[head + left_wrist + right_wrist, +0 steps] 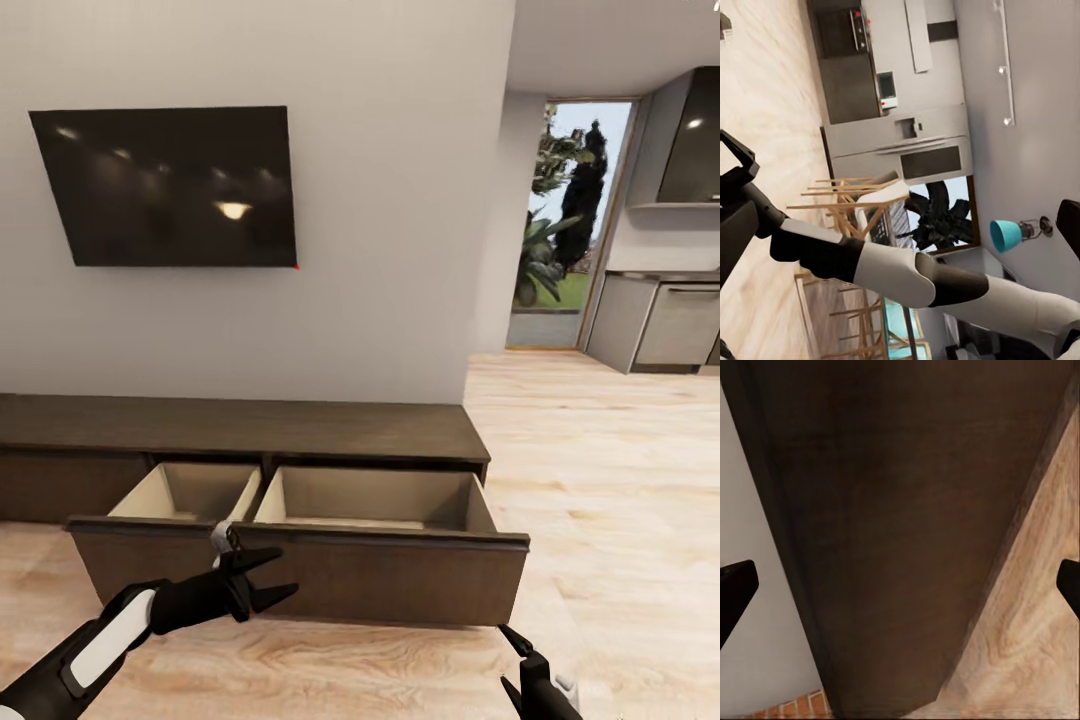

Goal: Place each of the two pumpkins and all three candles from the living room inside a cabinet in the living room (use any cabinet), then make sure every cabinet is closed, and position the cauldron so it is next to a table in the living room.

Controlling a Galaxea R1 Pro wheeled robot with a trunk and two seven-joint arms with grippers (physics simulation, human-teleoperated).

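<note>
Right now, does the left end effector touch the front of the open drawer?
Cannot tell. In the head view the left end effector overlaps the open drawer front of the cabinet, but neither contact nor a gap shows plainly.

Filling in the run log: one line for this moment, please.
cabinet: one drawer open, looks empty | left gripper: open, at drawer front | right gripper: open, low

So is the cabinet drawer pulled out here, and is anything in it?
Open. The cabinet has its wide drawer pulled out, showing two light wood compartments. The visible parts look empty; the near floor behind the front panel is hidden.
</note>
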